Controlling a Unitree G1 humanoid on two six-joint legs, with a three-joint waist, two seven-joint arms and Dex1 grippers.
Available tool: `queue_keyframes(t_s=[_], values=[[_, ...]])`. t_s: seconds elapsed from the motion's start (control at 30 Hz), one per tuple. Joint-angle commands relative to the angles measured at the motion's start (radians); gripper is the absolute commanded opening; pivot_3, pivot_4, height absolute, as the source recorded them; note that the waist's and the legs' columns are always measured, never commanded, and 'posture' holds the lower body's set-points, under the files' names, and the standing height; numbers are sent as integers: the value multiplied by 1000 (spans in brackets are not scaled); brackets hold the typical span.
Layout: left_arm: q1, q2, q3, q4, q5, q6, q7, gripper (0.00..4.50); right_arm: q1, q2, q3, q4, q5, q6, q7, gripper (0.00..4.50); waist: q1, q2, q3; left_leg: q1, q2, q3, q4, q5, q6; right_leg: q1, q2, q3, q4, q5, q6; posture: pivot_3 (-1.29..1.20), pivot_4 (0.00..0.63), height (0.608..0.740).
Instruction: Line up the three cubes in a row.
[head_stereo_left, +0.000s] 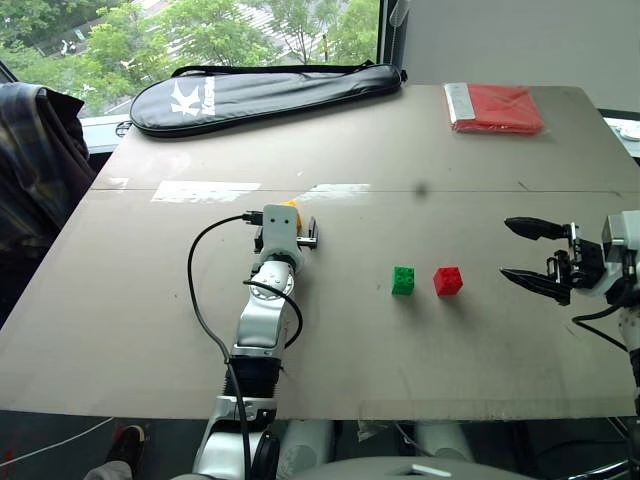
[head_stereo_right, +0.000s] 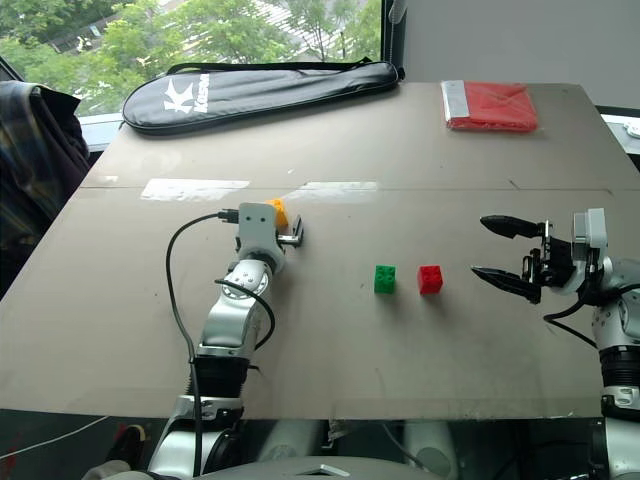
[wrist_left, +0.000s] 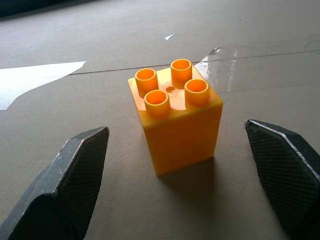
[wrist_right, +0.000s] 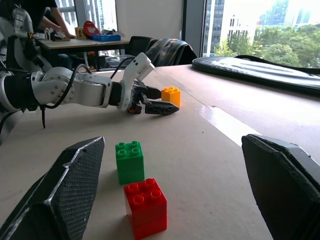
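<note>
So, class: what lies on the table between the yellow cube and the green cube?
Nothing: the head views show bare table between the yellow cube and the green cube.

Yellow cube, green cube, red cube

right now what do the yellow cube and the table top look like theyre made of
Yellow cube: looks like moulded plastic, smooth and faintly glossy, with four hollow studs on top. Table top: seemingly matte grey-brown board, perhaps laminate or fibreboard; a thin seam crosses it.
</note>
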Motion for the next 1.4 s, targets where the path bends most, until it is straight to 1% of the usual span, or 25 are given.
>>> queue_keyframes(t_s=[0.03,0.1,0.13,0.17,0.37,0.47,0.53,0.6,0.63,0.67,0.7,0.77,0.83,0.97,1.1,1.4], values=[[6,5,2,-34,-12,-1,-16,2714,-13,-1,-34,-9,3,-2,41,4500,0,0,0,0,0,0,0,0,0,0,0,0,0,0,0,0,150,707],[7,9,2,-38,-21,-13,-27,1966,-14,0,-32,-8,3,0,41,4500,0,0,0,0,0,0,0,0,0,0,0,0,0,0,0,0,150,707],[9,11,0,-41,-24,-17,-34,1491,-14,1,-32,-9,2,0,41,4500,0,0,0,0,0,0,0,0,0,0,0,0,0,0,0,0,150,707],[11,13,-1,-45,-27,-20,-40,1200,-14,2,-32,-10,2,1,41,4500,0,0,0,0,0,0,0,0,0,0,0,0,0,0,0,0,150,707],[21,41,-14,-64,-44,-44,-101,1203,-15,6,-32,-13,-2,2,36,4500,0,0,0,0,0,0,0,0,0,0,0,0,0,0,0,0,150,707],[39,67,-13,-96,-90,-51,-189,1203,-12,8,-33,-15,-4,1,34,4500,-1,0,0,0,0,0,0,0,0,0,0,0,0,0,0,0,150,707],[96,173,-58,-134,-172,-99,-447,1203,0,6,-33,-16,-5,-1,38,4500,-4,0,0,0,0,0,0,0,0,0,0,0,0,0,0,0,150,707],[132,257,-97,-156,-234,-118,-630,1203,6,5,-31,-15,-7,-3,42,4500,-6,0,0,0,1,1,-1,0,-1,-1,0,0,0,0,0,0,150,707],[138,284,-109,-159,-250,-122,-680,1203,5,6,-31,-13,-9,-4,42,4500,-5,1,0,1,1,1,-2,0,-1,-1,0,1,0,0,-1,0,150,707],[141,342,-147,-159,-250,-172,-783,1203,6,6,-30,-16,-8,4,42,4500,-3,1,0,1,1,1,-2,0,-1,-1,0,1,0,0,-1,0,150,707],[137,379,-169,-153,-254,-203,-859,1203,6,7,-29,-18,-8,9,41,4500,-2,1,0,1,1,1,-2,0,-1,-2,0,1,0,0,-1,0,150,707],[106,422,-201,-119,-268,-239,-966,1203,8,10,-28,-26,-8,17,39,4500,1,1,0,0,1,1,-2,0,-1,-2,0,1,-1,0,-1,0,150,707],[71,443,-226,-74,-283,-255,-1058,1203,10,12,-28,-30,-7,20,37,4500,3,1,0,-1,0,1,-2,-2,3,-2,-1,1,-1,0,-2,0,150,707],[5,454,-274,46,-268,-331,-1191,1203,25,9,-32,-42,-5,27,39,4500,-4,2,0,0,1,1,-2,-2,4,-1,0,1,-1,0,-2,0,150,707],[-91,433,-302,226,-228,-433,-1260,1203,49,-2,-45,-59,0,31,40,4500,-2,2,0,0,1,1,-2,-2,4,-2,1,0,0,0,-2,0,150,707],[-220,431,-324,500,-171,-687,-1375,1203,87,-1,-62,-108,3,49,21,4500,-4,1,0,1,1,2,-1,-2,5,0,1,0,1,1,-1,0,150,707]])
